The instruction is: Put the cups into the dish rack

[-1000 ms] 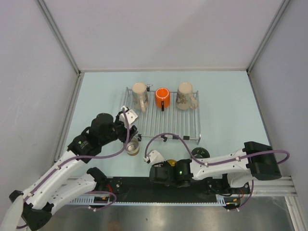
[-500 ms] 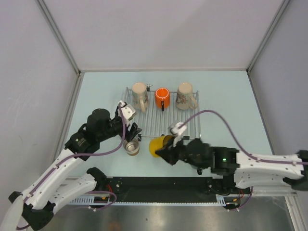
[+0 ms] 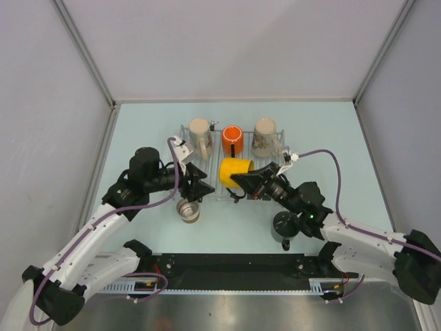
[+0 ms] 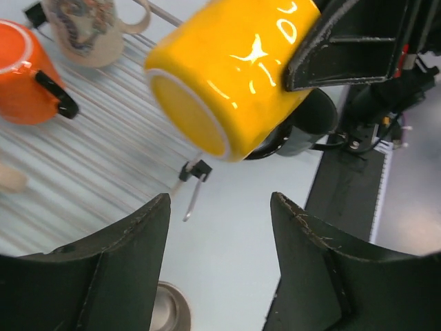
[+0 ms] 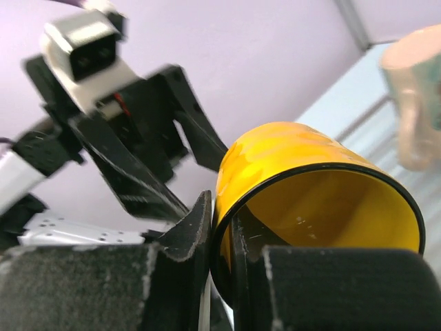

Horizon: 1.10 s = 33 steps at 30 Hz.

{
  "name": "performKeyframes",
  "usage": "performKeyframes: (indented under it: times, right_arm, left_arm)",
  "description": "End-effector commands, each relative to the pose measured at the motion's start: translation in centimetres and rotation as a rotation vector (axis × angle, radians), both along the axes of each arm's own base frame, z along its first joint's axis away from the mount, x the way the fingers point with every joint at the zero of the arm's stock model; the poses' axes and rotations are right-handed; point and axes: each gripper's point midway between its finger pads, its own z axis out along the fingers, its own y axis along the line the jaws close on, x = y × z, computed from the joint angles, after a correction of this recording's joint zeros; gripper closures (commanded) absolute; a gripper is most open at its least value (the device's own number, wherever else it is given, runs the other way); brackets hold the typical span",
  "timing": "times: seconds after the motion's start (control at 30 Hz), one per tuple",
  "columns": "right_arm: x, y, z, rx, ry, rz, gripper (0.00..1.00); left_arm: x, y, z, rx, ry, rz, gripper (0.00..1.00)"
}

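My left gripper (image 3: 200, 185) has slid to the dish rack's (image 3: 275, 181) near-left corner, jaws wide and empty. The yellow mug (image 3: 233, 170) has risen over the rack's near edge, its rim wall pinched by the right gripper (image 3: 244, 181). It lies sideways, long axis across the rack, base left, mouth right. I should tip it mouth-down before lowering.

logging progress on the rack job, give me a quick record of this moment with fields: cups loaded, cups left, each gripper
in dish rack: left beige mug, orange mug, right beige mug
held: yellow mug, tipped on its side above the rack
on table: steel cup, dark grey mug
left gripper: open, empty, facing the yellow mug
right gripper: shut on the yellow mug's rim
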Motion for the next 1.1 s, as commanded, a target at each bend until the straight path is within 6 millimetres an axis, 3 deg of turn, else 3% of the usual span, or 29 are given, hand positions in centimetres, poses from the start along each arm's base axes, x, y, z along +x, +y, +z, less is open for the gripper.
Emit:
performKeyframes:
  times: [0.0, 0.13, 0.23, 0.53, 0.73, 1.07]
  right_arm:
    - [-3.6, -0.6, 13.3, 0.388, -0.277, 0.208, 1.00]
    - [-3.5, 0.3, 15.2, 0.476, -0.291, 0.298, 1.00]
    - [-2.7, 1.0, 15.2, 0.499, -0.274, 0.336, 1.00]
    - [-1.4, 3.9, 12.3, 0.511, -0.113, 0.441, 1.00]
    - [-1.6, 5.3, 11.5, 0.513, -0.051, 0.485, 1.00]
    - [-3.1, 8.2, 7.8, 0.485, 0.158, 0.606, 1.00]
  left_arm:
    - [-1.1, -1.6, -0.7, -0.071, 0.091, -0.092, 0.35]
    - [-1.7, -2.0, -1.7, -0.083, 0.143, -0.131, 0.33]
    - [-2.5, -2.2, -1.4, -0.103, 0.157, -0.172, 0.32]
    - [-1.3, -1.9, 3.8, -0.256, 0.017, -0.095, 0.33]
    - [1.3, -2.1, 3.9, -0.270, 0.024, 0.004, 0.39]
    - [4.0, -1.8, 7.8, -0.352, -0.022, 0.075, 0.49]
